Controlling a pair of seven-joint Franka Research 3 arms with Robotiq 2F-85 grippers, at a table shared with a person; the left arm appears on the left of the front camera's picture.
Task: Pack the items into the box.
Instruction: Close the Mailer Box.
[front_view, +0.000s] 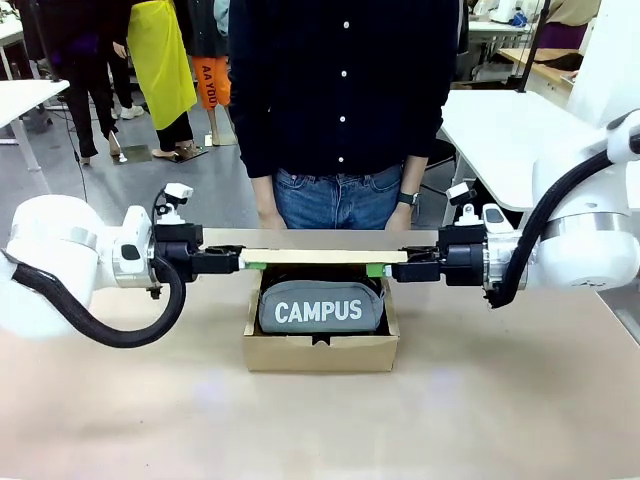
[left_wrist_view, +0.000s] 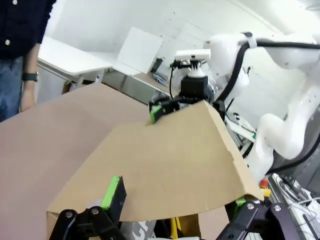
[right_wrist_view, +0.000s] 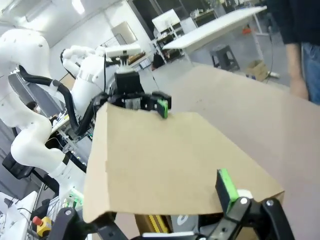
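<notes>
- Bare tabletop (front_view: 520, 400) all round, wide room on both sides and in front.
- One box (front_view: 320, 353) at centre, flap lid (front_view: 322, 256) held level above it.
- One CAMPUS pouch (front_view: 320, 308) inside.
- Two grippers, left gripper (front_view: 243, 263) and right gripper (front_view: 398, 268): jaws open at opposite lid ends.

Grey-blue pouch (front_view: 321, 307) with white lettering, brown box (front_view: 320, 351), green pads (left_wrist_view: 111, 192).

The front view faces across the counter (front_view: 500, 400) toward the person (front_view: 340, 100). Both wrist views look close along the flap lid (left_wrist_view: 170, 165), facing each other.
</notes>
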